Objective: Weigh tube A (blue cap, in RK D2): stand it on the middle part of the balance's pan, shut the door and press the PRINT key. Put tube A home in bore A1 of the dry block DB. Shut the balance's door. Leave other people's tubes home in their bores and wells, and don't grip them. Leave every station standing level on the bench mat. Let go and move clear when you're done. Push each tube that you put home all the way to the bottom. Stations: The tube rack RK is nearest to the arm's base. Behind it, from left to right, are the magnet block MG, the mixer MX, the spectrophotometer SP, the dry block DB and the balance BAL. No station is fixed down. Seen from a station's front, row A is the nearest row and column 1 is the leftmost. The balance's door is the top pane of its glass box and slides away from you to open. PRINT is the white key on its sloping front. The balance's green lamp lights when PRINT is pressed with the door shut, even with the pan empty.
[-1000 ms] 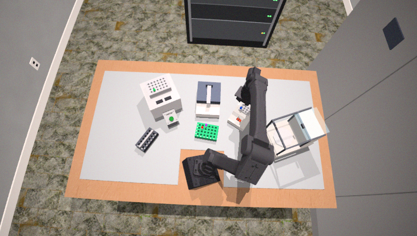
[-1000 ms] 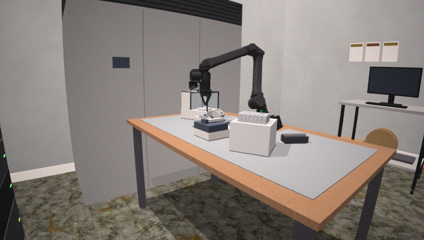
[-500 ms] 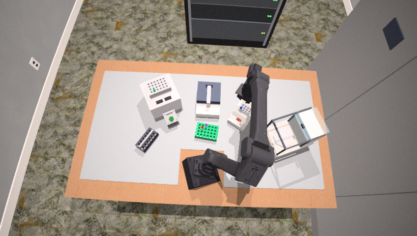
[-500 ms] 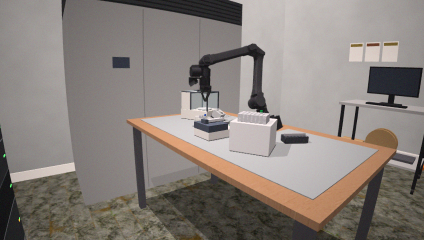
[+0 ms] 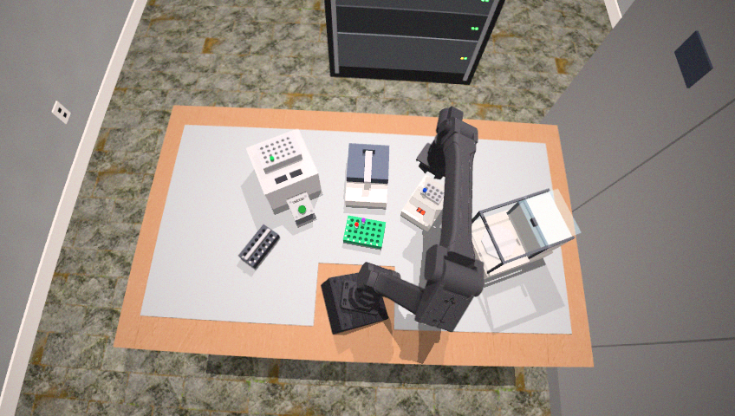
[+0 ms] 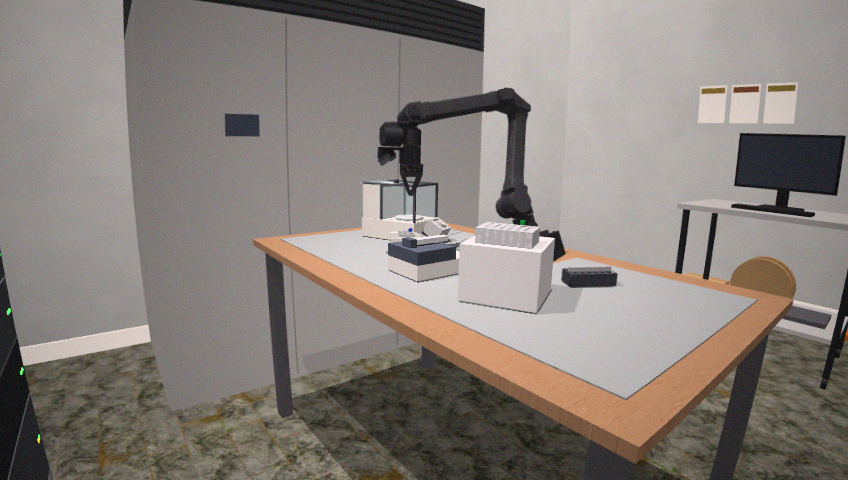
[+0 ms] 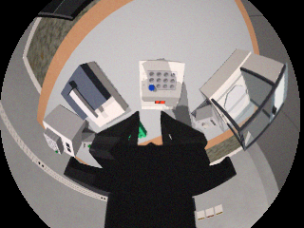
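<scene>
Hand: The gripper (image 6: 414,221) (image 7: 149,114) points down and its fingers are part open, with nothing between them. The arm hides the fingertips from the top view.
Blue-cap tube: Tube A (image 5: 425,190) (image 6: 410,230) (image 7: 151,87) stands in the front left hole of the dry block, A1. The wrist view shows it ahead of the fingertips. I cannot tell if it is all the way down.
Dry block: The dry block (image 5: 418,215) (image 7: 148,99) is just ahead of the fingers in the wrist view. Red numbers glow on its front.
Balance: The balance (image 5: 502,274) (image 6: 373,228) (image 7: 258,71) is to the right of the hand in the wrist view. Its glass door (image 5: 556,218) is slid back, so the top is open.
Green rack: The green rack (image 5: 379,240) (image 7: 142,132) is behind the fingers in the wrist view. Red and purple caps poke up from it.
Lever box: The box with a dark top and white lever (image 5: 379,165) (image 6: 422,253) (image 7: 90,81) is left of the hand in the wrist view.

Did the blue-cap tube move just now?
No. From above, the blue-cap tube sits in the same spot, just as far from the bench mat's edges.
</scene>
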Robot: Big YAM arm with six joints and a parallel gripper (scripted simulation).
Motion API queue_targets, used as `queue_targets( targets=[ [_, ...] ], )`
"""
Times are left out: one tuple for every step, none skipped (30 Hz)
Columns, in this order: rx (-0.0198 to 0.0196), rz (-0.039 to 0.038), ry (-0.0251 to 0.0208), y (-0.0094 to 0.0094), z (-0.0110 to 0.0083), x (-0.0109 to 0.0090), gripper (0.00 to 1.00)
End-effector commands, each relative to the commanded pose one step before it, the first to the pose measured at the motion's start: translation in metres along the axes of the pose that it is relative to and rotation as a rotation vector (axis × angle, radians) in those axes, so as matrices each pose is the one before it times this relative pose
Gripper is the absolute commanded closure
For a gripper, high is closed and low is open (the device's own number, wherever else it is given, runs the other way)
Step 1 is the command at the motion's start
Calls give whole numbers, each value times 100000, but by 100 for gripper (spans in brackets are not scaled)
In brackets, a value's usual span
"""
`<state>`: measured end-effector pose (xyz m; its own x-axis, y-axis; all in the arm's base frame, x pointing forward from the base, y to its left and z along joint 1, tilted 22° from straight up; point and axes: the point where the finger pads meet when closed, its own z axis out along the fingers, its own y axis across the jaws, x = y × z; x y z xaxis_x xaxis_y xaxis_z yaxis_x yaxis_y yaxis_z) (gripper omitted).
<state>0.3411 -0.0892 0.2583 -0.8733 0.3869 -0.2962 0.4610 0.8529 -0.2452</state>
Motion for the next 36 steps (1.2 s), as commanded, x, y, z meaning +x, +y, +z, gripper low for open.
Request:
queue_targets(
  targets=[
    [-1504,2236,-4905,131,-2463,-1502,70],
    [1073,-769,2805,143,919,442,70],
    [-669,282,-1520,61,-783,-448,70],
    [-127,132,-333,-51,-297,8,70],
    [-98,132,-344,-56,-297,7,70],
    [-121,124,-310,-48,-288,9,70],
    [-122,120,-298,-46,-284,9,70],
    [-118,116,-288,-45,-280,9,70],
    [-30,23,-47,-5,-188,1,70],
    [31,-39,109,21,-127,-4,70],
    [100,-110,287,51,-58,-11,70],
    [103,-112,291,52,-57,-12,70],
    [39,-46,125,24,-121,-6,70],
    [-60,49,-114,-16,-214,5,70],
    [-99,89,-214,-34,-253,10,70],
    [-86,85,-207,-34,-248,9,70],
    [0,0,0,0,0,0,70],
    [0,0,0,0,0,0,70],
    [756,-444,1783,37,542,368,70],
    [-523,169,-1067,91,-615,-389,70],
    [-4,1,5,3,-166,-1,70],
    [-54,70,-176,-31,-233,7,70],
    [-70,66,-157,-26,-229,8,70],
    [-71,62,-146,-23,-225,8,70],
    [-67,58,-135,-22,-221,8,70],
    [-47,38,-84,-13,-202,5,70],
    [-7,0,10,4,-165,0,70],
    [28,-34,94,20,-132,-6,70],
    [53,-57,150,31,-110,-9,70],
    [44,-49,128,27,-119,-8,70],
    [4,-10,34,9,-155,-2,70],
    [-39,28,-59,-8,-192,5,70],
    [-37,28,-59,-9,-192,5,70],
    [0,0,0,0,0,0,70],
    [0,0,0,0,0,0,70],
    [462,-213,1022,-22,251,279,70]
  ],
)
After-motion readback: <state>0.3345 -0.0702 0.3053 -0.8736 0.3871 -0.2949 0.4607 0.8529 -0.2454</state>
